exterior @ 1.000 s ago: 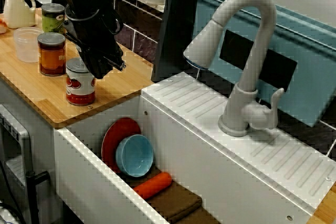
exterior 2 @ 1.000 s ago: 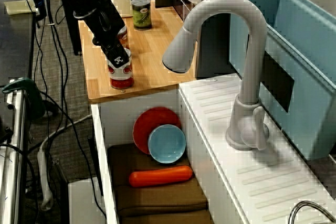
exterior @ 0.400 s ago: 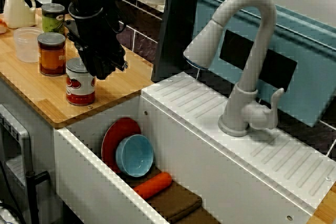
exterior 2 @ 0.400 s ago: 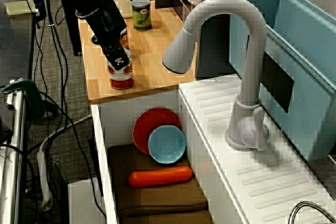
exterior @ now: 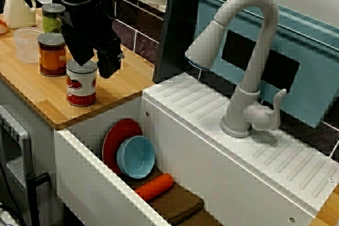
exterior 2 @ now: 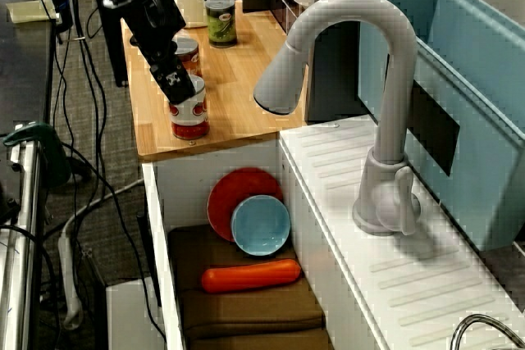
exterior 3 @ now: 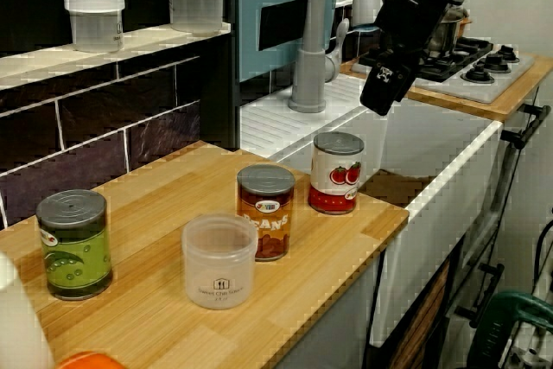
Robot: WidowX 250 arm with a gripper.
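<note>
A wooden tabletop [exterior: 124,80] sits next to a white sink [exterior: 90,178] in a kitchen. We see a red tomato can [exterior: 81,84] on the tabletop, close to the edge by the sink. The black tool [exterior: 94,67] hangs off to the side of the tomato can, higher than its lid. Its two fingers look spread apart, and they hold nothing. Just beside the tomato can, away from the sink, stands a can with a brown label [exterior: 52,55]. A clear plastic cup [exterior: 26,45], a green can [exterior: 53,18] and a white bottle [exterior: 18,5] stand farther from the tomato can. Below the tomato can, down in the sink, a red plate [exterior: 117,137] and a blue bowl [exterior: 136,156] lean on the wall. An orange carrot [exterior: 153,187] lies on a brown cloth [exterior: 179,205]. A grey tap [exterior: 249,62] stands well apart from the tomato can.
</note>
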